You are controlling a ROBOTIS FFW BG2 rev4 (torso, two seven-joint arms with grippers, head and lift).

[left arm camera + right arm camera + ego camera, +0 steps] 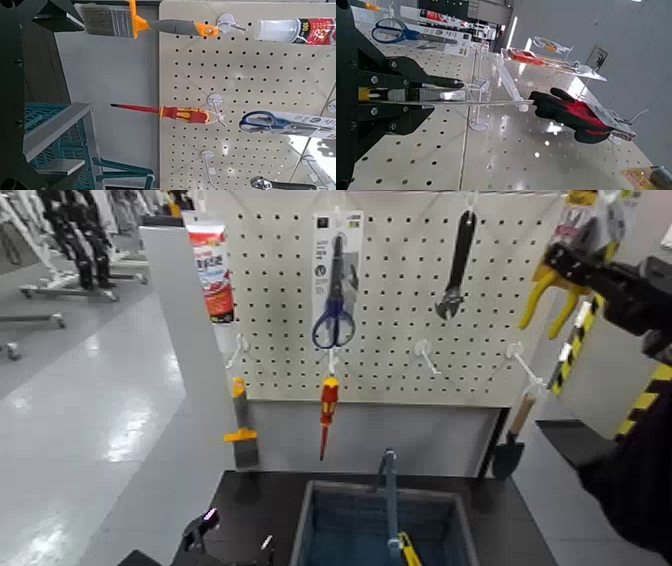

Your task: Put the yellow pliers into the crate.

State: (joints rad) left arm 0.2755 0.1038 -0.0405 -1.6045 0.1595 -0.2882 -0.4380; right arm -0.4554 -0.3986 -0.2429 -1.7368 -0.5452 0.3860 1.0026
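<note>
Pegboard [390, 300] carries one tube [210, 275], one pair of blue-handled scissors [335, 315], one wrench [457, 270] and, hanging at its lower edge, one brush [243, 430], one screwdriver [328, 405] and one trowel [510, 452]. Before its right end are the one pair of yellow pliers [550, 295], the card pinched in the closed right claw [572, 262]; that claw partly hides the pliers' upper part. The left claw [235, 538], open, is below the pegboard's left part, its arm mostly cut off. Below the pegboard's middle, one crate [312, 525] stands on the dark surface [500, 525], near side out of frame; one yellow-and-black item [409, 550] inside is too cropped to identify.
</note>
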